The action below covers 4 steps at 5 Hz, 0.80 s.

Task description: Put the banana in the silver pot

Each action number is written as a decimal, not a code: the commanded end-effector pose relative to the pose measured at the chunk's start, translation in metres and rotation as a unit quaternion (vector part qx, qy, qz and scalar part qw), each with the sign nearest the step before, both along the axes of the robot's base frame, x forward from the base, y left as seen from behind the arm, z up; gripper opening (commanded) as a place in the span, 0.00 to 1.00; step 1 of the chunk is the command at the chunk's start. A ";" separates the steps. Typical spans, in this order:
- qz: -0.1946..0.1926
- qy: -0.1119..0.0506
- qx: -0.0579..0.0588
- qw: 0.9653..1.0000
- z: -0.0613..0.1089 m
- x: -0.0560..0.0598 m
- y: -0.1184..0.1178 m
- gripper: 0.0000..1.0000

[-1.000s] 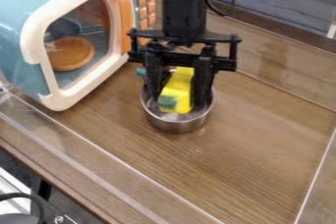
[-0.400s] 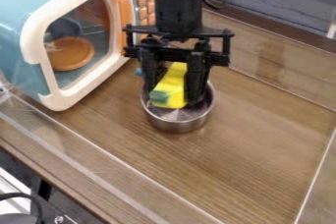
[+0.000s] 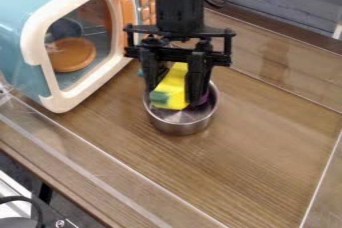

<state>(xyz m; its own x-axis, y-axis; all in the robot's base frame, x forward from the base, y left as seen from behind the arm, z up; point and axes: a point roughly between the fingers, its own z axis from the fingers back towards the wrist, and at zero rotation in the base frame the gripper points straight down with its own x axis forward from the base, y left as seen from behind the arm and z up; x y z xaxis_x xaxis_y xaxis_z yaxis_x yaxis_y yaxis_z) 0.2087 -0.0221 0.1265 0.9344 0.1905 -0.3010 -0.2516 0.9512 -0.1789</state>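
Tool (image 3: 175, 80): clamped tight on the banana (image 3: 170, 87); banana: tilted, green tip low, above the silver pot (image 3: 181, 119); pot: on wooden surface (image 3: 254, 152), beside toy microwave (image 3: 60, 37)

A toy microwave (image 3: 60, 37) in teal and cream fills the upper left, an orange bowl (image 3: 70, 54) inside, on the wooden table (image 3: 254, 122).

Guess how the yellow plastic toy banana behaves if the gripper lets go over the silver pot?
The yellow plastic toy banana looks rigid: it keeps its shape in the shut gripper. Probably light and smooth, so it may slip. Held on end above the small round shiny silver pot, it would likely topple against the low rim.
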 end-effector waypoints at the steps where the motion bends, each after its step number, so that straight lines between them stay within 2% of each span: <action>1: 0.000 -0.028 0.001 1.000 0.013 0.002 0.002 0.00; 4: -0.006 -0.025 0.001 1.000 0.015 0.001 0.002 0.00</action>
<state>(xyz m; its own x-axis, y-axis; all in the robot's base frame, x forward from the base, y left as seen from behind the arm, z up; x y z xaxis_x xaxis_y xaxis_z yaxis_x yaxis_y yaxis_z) 0.2062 -0.0215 0.1272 0.9325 0.1775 -0.3145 -0.2415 0.9540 -0.1777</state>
